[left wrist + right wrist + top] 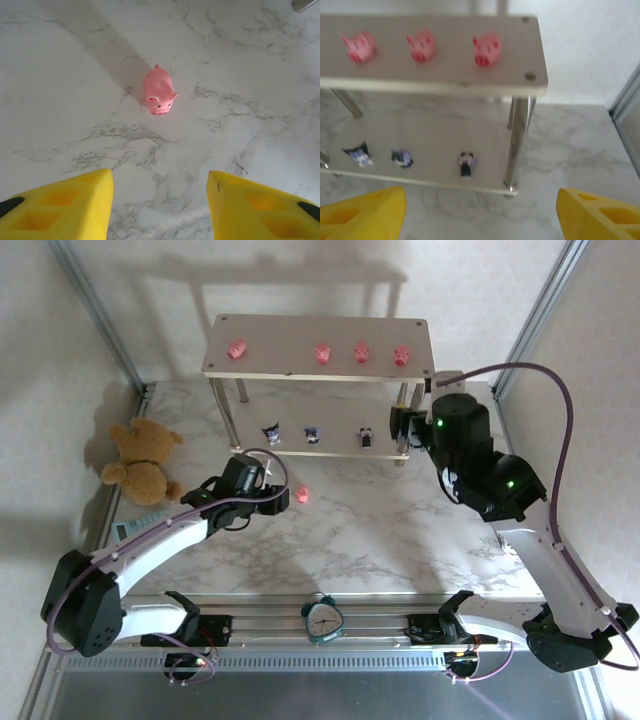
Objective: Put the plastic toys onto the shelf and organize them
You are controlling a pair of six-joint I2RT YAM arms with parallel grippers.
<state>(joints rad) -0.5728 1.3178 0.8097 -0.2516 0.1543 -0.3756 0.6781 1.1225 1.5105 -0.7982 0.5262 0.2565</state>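
One pink pig [303,495] [159,92] lies on the marble table in front of the shelf [300,368]. My left gripper [277,498] [160,200] is open just short of it, with the pig ahead of the yellow fingers [70,207] and apart from them. Several pink pigs [322,353] [421,46] stand on the shelf's top board [530,55]. Three dark figurines [312,434] [466,163] line the lower board. My right gripper [405,425] [481,202] hangs open and holds nothing by the shelf's right end, facing the lower board.
A brown teddy bear [140,462] sits at the table's left edge. A teal alarm clock [323,618] stands on the front rail between the arm bases. A silver shelf leg [517,140] is close ahead of the right gripper. Metal frame posts flank the table.
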